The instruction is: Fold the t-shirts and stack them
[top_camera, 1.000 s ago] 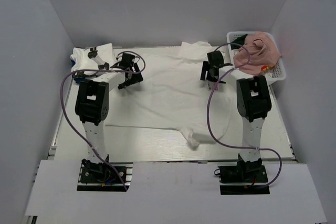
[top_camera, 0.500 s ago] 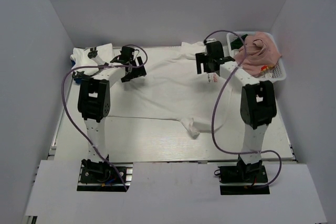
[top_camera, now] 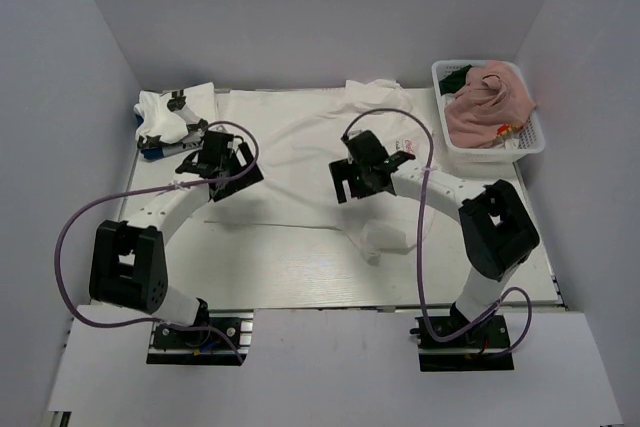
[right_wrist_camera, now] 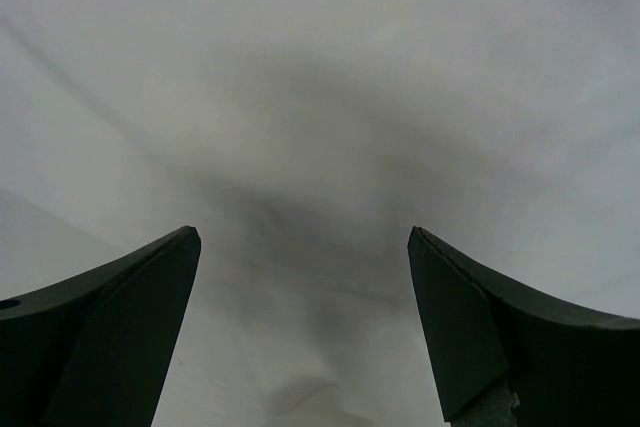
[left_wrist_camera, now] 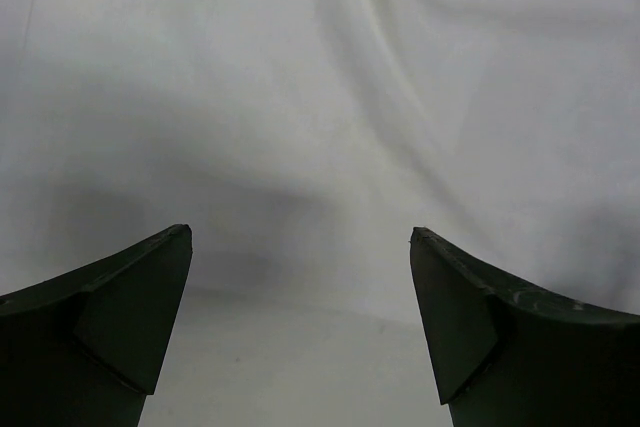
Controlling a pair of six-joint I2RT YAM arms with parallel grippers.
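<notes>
A white t-shirt (top_camera: 300, 162) lies spread flat across the table, with a bunched sleeve (top_camera: 378, 240) at its near edge. It fills the left wrist view (left_wrist_camera: 320, 77) and the right wrist view (right_wrist_camera: 330, 77). My left gripper (top_camera: 222, 179) is open and empty, raised over the shirt's left side. My right gripper (top_camera: 352, 179) is open and empty over the shirt's middle, just behind the bunched sleeve. A folded white shirt (top_camera: 172, 115) lies at the far left. A dusty pink shirt (top_camera: 490, 102) and a dark green one (top_camera: 455, 75) sit in the basket.
The white lattice basket (top_camera: 530, 142) stands at the far right corner. A small blue object (top_camera: 150, 150) lies by the folded shirt. White walls close in the table on three sides. Purple cables loop off both arms.
Both arms have swung from the shirt's far edge toward the near side and risen over the cloth. The near right part of the shirt has shifted and bunched more.
</notes>
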